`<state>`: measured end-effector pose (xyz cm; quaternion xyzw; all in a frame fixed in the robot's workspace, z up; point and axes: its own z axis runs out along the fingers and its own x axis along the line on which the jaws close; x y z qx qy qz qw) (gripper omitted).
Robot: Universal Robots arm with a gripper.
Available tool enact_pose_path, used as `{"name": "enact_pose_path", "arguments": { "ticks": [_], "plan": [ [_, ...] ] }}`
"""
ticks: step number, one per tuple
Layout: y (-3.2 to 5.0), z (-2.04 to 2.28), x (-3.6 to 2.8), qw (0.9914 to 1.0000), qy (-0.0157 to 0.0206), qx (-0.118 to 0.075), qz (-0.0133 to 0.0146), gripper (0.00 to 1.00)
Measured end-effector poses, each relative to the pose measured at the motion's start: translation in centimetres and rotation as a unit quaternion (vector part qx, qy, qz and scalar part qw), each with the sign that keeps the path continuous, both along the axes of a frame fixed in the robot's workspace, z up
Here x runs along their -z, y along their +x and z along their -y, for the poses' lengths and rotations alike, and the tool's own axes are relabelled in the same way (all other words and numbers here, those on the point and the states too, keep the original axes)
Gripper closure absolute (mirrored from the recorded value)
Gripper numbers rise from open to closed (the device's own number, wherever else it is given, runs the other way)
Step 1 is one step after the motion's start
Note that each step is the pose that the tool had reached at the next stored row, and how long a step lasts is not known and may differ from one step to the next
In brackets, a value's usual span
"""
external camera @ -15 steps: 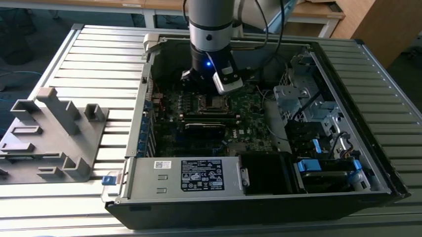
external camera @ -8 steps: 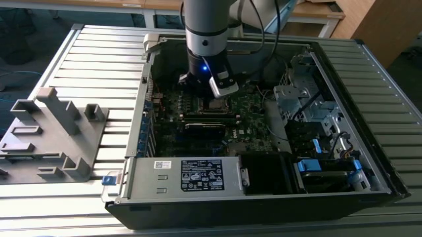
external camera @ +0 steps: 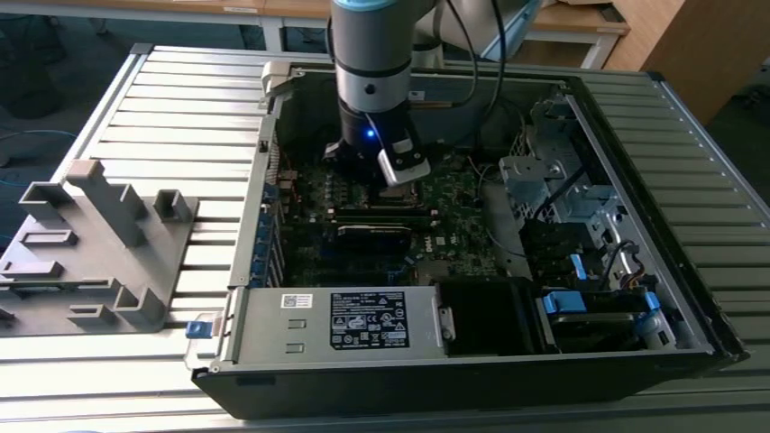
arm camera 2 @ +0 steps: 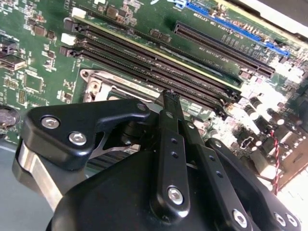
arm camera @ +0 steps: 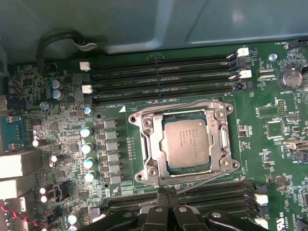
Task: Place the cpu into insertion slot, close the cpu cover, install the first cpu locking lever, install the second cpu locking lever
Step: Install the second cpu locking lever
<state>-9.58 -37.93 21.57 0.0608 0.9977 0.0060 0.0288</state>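
Cpu (arm camera: 186,143) seated in insertion slot (arm camera: 149,144), cpu cover (arm camera: 219,139) down. Tool (arm camera: 167,192) just beside socket's memory-slot edge, fingertips pinched together, holding nothing.

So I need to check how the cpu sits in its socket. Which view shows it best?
The first wrist view: the cpu lies flat and fully visible, framed by the cpu cover. In the second wrist view the gripper blocks the socket, leaving a metal corner. In the exterior view the arm stands over that area.
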Motion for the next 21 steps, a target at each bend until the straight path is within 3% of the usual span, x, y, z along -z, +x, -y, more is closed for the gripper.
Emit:
{"name": "enact_pose_path", "arguments": {
  "ticks": [7, 12, 16, 17, 18, 19, 21],
  "plan": [
    [-0.39, 0.0, 0.36, 1.0, 0.0, 0.0, 0.0, 0.89],
    [-0.65, 0.0, 0.96, 1.0, 0.0001, 0.0, 0.0, 0.89],
    [-0.67, 0.0, 1.01, 1.0, 0.0, 0.0, 0.0, 0.89],
    [-0.67, 0.0, 1.02, 1.0, 0.0014, 0.0, 0.0, 0.89],
    [-0.68, 0.0, 1.03, 0.99998, 0.0062, 0.0, 0.0001, 0.89],
    [-0.69, 0.0, 1.03, 0.99996, 0.0085, 0.0, 0.0, 0.89],
    [-0.69, -0.01, 1.03, 0.99996, 0.0089, 0.0, 0.0001, 0.89]
  ]
}}
